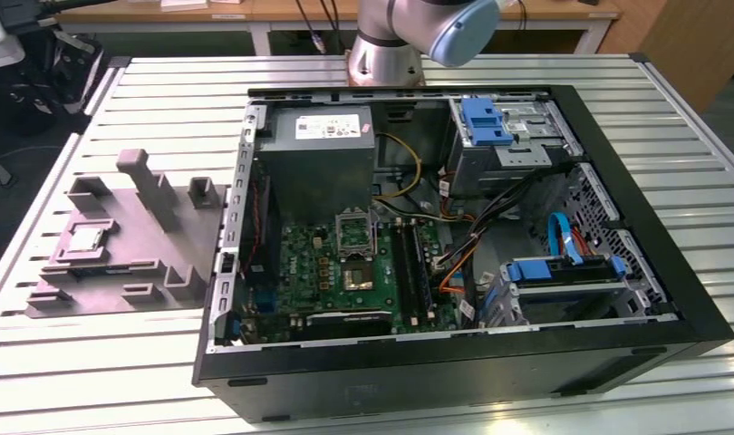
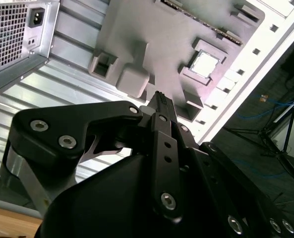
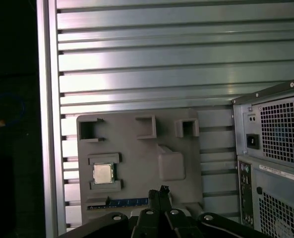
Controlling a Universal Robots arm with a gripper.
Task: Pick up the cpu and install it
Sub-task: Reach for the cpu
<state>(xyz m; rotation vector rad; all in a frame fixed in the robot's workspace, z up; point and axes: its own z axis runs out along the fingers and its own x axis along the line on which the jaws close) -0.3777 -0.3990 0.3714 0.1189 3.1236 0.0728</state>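
The cpu (image 1: 87, 238) is a small silvery square chip lying flat in a pocket of the grey moulded tray (image 1: 138, 249), at the exterior view's left, beside the open computer case (image 1: 464, 362). Both wrist views look down on it from well above: the cpu (image 3: 103, 173) rests in the tray (image 3: 137, 153), and again the cpu (image 2: 205, 64) in the tray (image 2: 156, 34). My gripper (image 3: 162, 189) hangs high over the tray, off to one side of the chip and touching nothing. Its black fingers (image 2: 159, 99) are pressed together, shut and holding nothing.
Inside the case lie the green motherboard with its socket area (image 1: 357, 272), a grey power-supply box (image 1: 324, 136), cables and blue drive brackets (image 1: 561, 270). The case's rear panel (image 3: 270, 148) stands close beside the tray. Everything rests on a slatted metal table (image 1: 706, 181).
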